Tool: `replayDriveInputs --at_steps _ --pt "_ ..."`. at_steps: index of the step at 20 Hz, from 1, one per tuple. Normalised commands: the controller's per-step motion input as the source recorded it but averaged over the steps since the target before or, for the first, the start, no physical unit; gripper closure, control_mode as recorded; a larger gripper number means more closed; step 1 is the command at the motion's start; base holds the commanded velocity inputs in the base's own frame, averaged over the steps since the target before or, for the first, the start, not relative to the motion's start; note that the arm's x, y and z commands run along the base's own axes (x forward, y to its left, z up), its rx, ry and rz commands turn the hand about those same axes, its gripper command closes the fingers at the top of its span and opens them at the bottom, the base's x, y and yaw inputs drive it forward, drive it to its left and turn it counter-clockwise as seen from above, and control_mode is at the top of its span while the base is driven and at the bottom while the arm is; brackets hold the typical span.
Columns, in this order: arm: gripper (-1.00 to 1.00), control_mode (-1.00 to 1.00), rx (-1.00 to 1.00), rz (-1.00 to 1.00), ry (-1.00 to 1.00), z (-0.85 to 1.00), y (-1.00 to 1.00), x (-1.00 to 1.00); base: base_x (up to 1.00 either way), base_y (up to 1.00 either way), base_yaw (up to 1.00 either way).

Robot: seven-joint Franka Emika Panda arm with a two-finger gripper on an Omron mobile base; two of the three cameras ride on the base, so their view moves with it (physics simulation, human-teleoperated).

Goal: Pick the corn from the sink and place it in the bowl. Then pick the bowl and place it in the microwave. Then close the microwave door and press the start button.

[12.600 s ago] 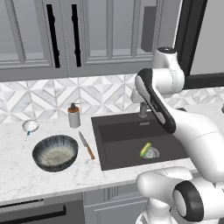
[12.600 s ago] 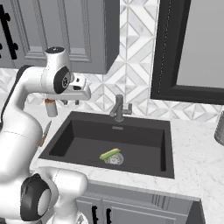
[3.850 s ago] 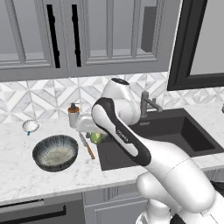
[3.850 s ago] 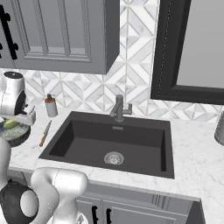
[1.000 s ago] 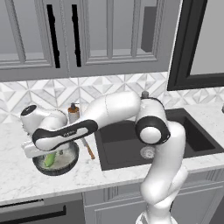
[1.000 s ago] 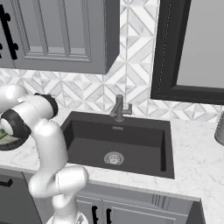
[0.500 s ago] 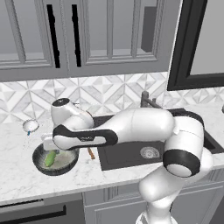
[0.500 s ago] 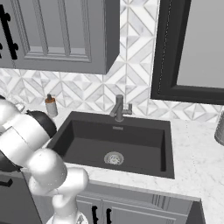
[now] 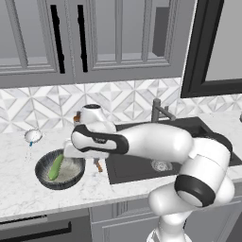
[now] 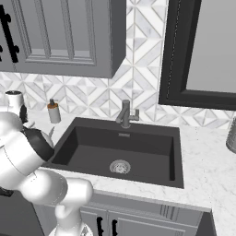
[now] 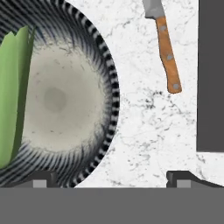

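Gripper: the gripper (image 11: 112, 177) hangs over the marble counter (image 11: 148, 127) with its jaws spread wide and nothing between them; the two dark fingertips (image 11: 43, 178) rise far apart at the bottom of the hand view, one over the bowl's rim, the other over bare stone.
Gripper from the base: in the left base view the hand (image 9: 78, 150) sits at the end of the white arm, right beside the bowl's right edge, pointing down.
Bowl: there's the bowl (image 11: 65, 103), dark striped rim and pale speckled inside, sitting upright on the counter just under and beside the spread fingers; from the left base camera the bowl (image 9: 60, 169) stands left of the sink.
Corn: and the corn (image 11: 13, 87) is in the bowl, green husk lying along the inner wall on the side away from the knife; the left base view shows the corn (image 9: 56, 167) as a green cob slanted across the bowl's left half. It is touching the bowl, apart from the fingers.
Knife: a knife (image 11: 165, 52) with an orange-brown handle lies flat on the counter between the bowl and the sink edge, touching neither.
Sink: the sink (image 10: 120, 148), dark basin with a round metal drain, faucet (image 10: 125, 113) at the back; its dark edge (image 11: 211, 74) runs down the right of the hand view.
Soap bottle: a small bottle (image 10: 54, 111) stands by the backsplash left of the sink.
Strainer: a small white strainer (image 9: 32, 136) rests on the counter behind the bowl, well apart from it.
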Motion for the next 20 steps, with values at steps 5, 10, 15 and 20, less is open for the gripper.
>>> replayDriveInputs --at_steps 5,10,15,20 --pt "-1.00 -1.00 -0.01 0.00 0.27 0.00 0.01 0.63 0.00 0.00 0.00" --pt "-1.00 -1.00 -0.06 0.00 0.05 -0.08 0.18 0.35 0.00 0.00 0.00" --pt "-1.00 -1.00 -0.07 0.00 0.00 -0.22 0.26 0.25 0.00 0.00 0.00" --pt "-1.00 -1.00 0.00 0.00 0.00 -0.22 0.01 0.01 0.00 0.00 0.00"
